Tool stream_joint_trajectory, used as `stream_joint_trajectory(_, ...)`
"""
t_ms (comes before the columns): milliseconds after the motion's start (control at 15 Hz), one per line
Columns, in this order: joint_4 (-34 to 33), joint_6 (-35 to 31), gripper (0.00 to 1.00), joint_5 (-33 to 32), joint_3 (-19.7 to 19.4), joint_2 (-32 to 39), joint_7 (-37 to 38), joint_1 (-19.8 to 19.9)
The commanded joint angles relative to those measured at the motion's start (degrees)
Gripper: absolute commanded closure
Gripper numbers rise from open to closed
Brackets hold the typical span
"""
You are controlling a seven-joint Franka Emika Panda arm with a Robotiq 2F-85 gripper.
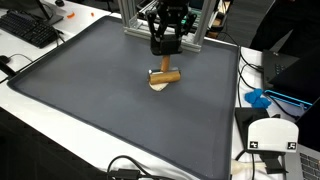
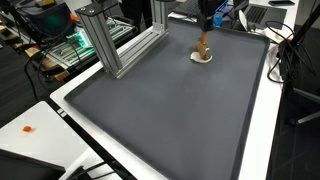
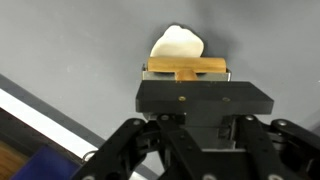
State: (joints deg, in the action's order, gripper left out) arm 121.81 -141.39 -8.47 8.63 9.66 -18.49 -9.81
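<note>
In an exterior view, the pincer [image 1: 164, 56] hangs over the far half of the dark grey mat [image 1: 100, 110], near the middle of its far edge. A short wooden bar [image 1: 167, 75] sits below it with a cream disc [image 1: 158, 84] touching its underside. The disc rests on the mat. From here I cannot tell how tightly the fingers close. An aluminium frame [image 1: 132, 22] stands at the mat's far edge. A keyboard [image 1: 28, 28] lies off the mat's far corner on the counter [image 1: 20, 100].

In an exterior view from the opposite end, the pincer [image 2: 204, 28] is again over the far part of the mat [image 2: 170, 110]. The bar's wooden handle [image 2: 203, 45] stands up over the cream disc [image 2: 202, 58], which lies flat on the mat. The aluminium frame [image 2: 120, 45] runs along the mat's side edge. A small orange thing [image 2: 27, 129] lies on the counter off the mat's near corner.

In the wrist view, the pincer [image 3: 187, 72] is drawn in narrow. The wooden bar [image 3: 185, 66] lies crosswise below the upright handle that the pincer holds. The cream disc [image 3: 177, 45] shows just beyond the bar, against the mat [image 3: 60, 50].
</note>
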Motion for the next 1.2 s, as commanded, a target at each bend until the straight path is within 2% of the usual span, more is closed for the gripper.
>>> stream_joint_trajectory(0, 2.09, -5.34, 0.78, -1.71, 0.34, 1.3, 3.99, -0.3)
stream_joint_trajectory(333, 2.61, -8.77, 0.78, -6.26, -0.71, 1.8, 12.86, -1.42)
stream_joint_trajectory(533, 2.31, -8.82, 0.78, -10.67, -1.82, 1.95, 21.21, -2.57)
stream_joint_trajectory(667, 1.98, -7.56, 0.78, -11.27, -1.93, 1.75, 25.68, -2.98)
stream_joint_trajectory(1133, 0.95, -4.84, 0.78, -3.59, -1.11, 0.24, 32.39, -2.11)
